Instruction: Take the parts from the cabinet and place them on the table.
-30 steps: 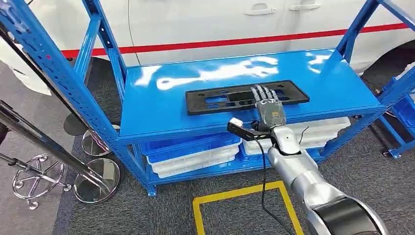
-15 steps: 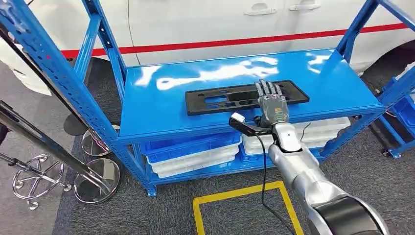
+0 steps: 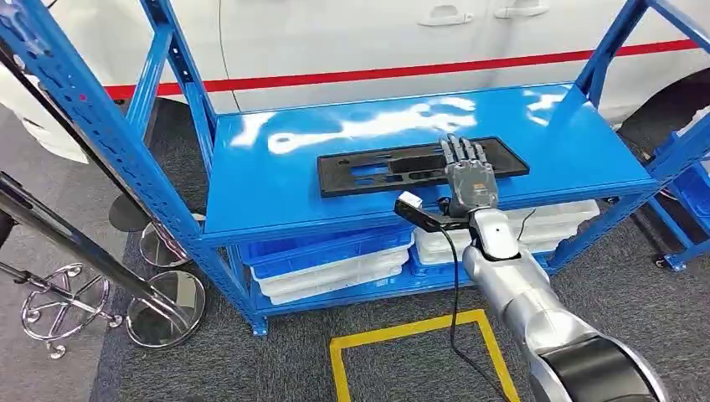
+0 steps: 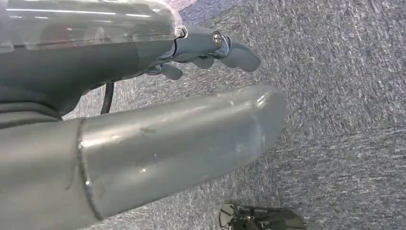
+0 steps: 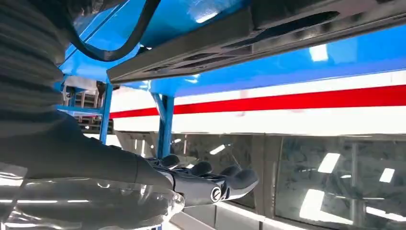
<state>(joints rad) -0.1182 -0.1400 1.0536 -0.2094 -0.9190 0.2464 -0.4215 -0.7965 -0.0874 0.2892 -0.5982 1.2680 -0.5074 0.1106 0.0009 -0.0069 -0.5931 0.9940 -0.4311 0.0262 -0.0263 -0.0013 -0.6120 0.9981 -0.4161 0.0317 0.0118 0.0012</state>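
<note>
A long black plastic plate with slots (image 3: 377,167) lies flat on the top of the blue shelf unit (image 3: 276,184). My right hand (image 3: 469,180) reaches over the plate's right part with the fingers stretched forward and slightly apart, holding nothing. The right wrist view has the plate (image 5: 268,33) with a gap between it and the extended fingers of the right hand (image 5: 206,184). My left hand (image 4: 206,48) hangs over grey carpet with loosely bent fingers and nothing in it.
Blue bins with white trays (image 3: 335,264) fill the shelf below. A white car with a red stripe (image 3: 377,33) stands right behind the rack. Chrome stand bases (image 3: 167,310) are at the left, and a yellow tape square (image 3: 410,335) marks the carpet in front.
My right hand has slid a little to the right and further forward over the black plate. The plate has not moved.
</note>
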